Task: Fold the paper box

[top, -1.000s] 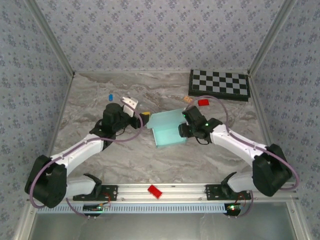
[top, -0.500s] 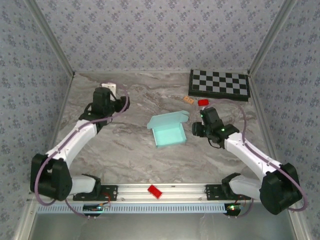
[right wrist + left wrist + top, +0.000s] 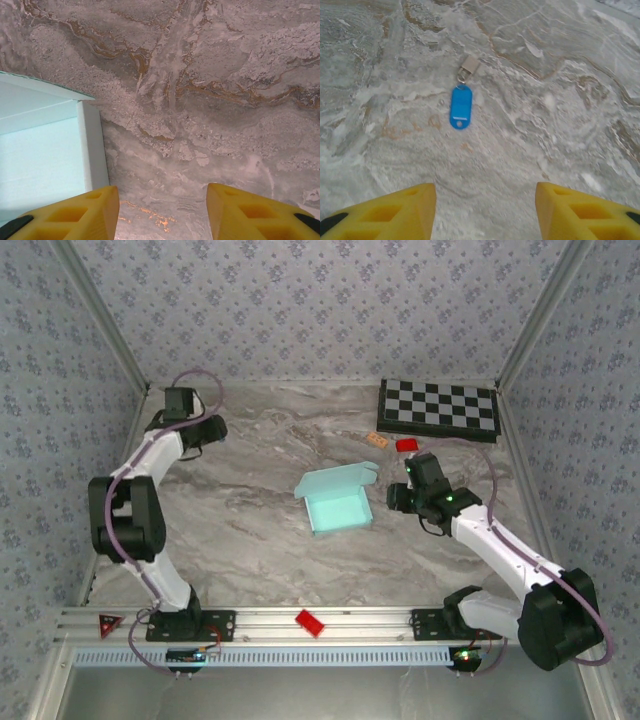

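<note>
The paper box (image 3: pixel 338 505) sits on the marble-patterned worktop (image 3: pixel 250 540) with its lid tilted back on the far side, its pale mint hollow facing up. It lies just beside the tips of the right pincer (image 3: pixel 393 498), which points toward the box's right wall; from above a thin strip of worktop seems to separate them. In the right wrist view that pincer (image 3: pixel 162 200) stands open. Its two yellow fingers (image 3: pixel 75 215) are well apart with nothing but bare stone between them, and the box (image 3: pixel 40 165) lies ahead and off to the left of the left-hand finger, outside the gap (one white-edged wall and a corner of the lid are what can be seen). Beyond this pincer, toward the far right corner, a small red block (image 3: pixel 406 445) lies near a black-and-white chessboard (image 3: pixel 437 408). The left pincer (image 3: pixel 208 430) is off in the far left corner, well apart from the box. Seen from its own wrist, it (image 3: pixel 484 200) is open too and grips nothing, while straight ahead of its tips a blue key tag (image 3: pixel 461 106) lies flat on the stone, its metal clasp (image 3: pixel 469 65) at the far end.
</note>
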`<action>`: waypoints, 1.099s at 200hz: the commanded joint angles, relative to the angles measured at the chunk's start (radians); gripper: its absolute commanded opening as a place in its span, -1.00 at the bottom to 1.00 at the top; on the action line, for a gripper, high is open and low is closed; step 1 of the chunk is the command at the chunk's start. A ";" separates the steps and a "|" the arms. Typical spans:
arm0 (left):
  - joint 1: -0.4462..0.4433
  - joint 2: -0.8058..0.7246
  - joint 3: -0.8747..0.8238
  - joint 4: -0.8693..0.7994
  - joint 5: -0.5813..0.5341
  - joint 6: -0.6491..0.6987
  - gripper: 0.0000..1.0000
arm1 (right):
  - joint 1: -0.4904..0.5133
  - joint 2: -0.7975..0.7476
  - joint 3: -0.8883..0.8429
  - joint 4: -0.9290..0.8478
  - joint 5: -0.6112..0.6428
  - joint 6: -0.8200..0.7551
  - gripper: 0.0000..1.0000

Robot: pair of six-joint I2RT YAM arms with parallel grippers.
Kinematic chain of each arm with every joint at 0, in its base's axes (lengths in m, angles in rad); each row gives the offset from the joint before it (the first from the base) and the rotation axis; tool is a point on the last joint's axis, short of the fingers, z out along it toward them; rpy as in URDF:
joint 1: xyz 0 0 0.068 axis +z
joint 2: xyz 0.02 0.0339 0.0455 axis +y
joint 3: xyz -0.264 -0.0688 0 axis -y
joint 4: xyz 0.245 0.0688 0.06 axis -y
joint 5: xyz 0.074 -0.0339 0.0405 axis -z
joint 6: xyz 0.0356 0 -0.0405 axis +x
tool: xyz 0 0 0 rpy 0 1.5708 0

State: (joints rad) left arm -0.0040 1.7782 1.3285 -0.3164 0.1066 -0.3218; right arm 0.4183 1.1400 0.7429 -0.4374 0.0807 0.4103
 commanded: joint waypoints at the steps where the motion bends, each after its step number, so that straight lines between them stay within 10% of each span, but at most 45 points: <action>1: 0.026 0.099 0.099 -0.057 0.057 -0.010 0.05 | -0.007 -0.016 -0.007 -0.026 -0.019 -0.005 0.01; 220: 0.075 0.639 0.713 -0.294 0.157 -0.036 -0.45 | -0.009 0.024 -0.010 -0.026 -0.047 0.006 0.01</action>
State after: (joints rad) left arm 0.0681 2.3936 1.9957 -0.5663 0.2401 -0.3550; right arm 0.4164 1.1511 0.7353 -0.4397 0.0425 0.4110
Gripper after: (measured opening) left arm 0.305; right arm 0.504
